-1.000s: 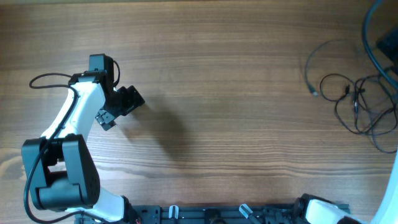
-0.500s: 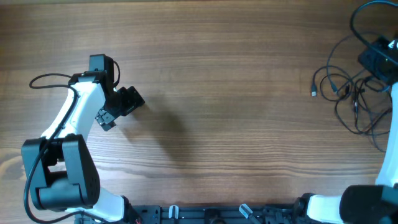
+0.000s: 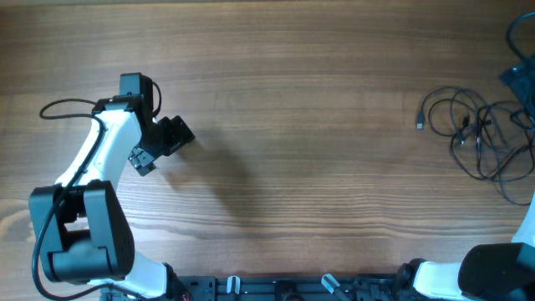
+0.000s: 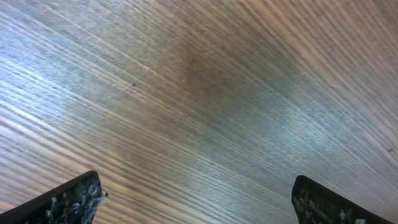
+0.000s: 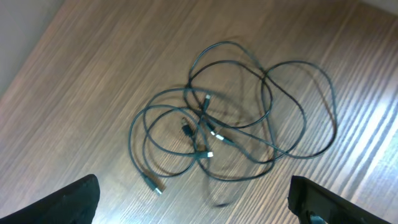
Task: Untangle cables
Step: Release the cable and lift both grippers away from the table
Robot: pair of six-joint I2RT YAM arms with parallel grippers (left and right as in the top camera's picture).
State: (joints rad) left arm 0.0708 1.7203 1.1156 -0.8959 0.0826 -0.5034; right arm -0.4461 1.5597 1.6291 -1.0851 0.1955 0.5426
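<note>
The cable tangle point(image 5: 211, 132) lies loose on the worktop point(image 3: 318, 100). High above the tangle hangs the right tool point(image 5: 194, 186), spread and empty. The left tool point(image 3: 163, 144), likewise spread, sits well apart from the tangle, so the right arm looks nearer.

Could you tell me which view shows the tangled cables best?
The right wrist view: the whole cable tangle lies in frame, loops distinct. Overhead shows it small, at the right edge; left wrist shows only table.
</note>
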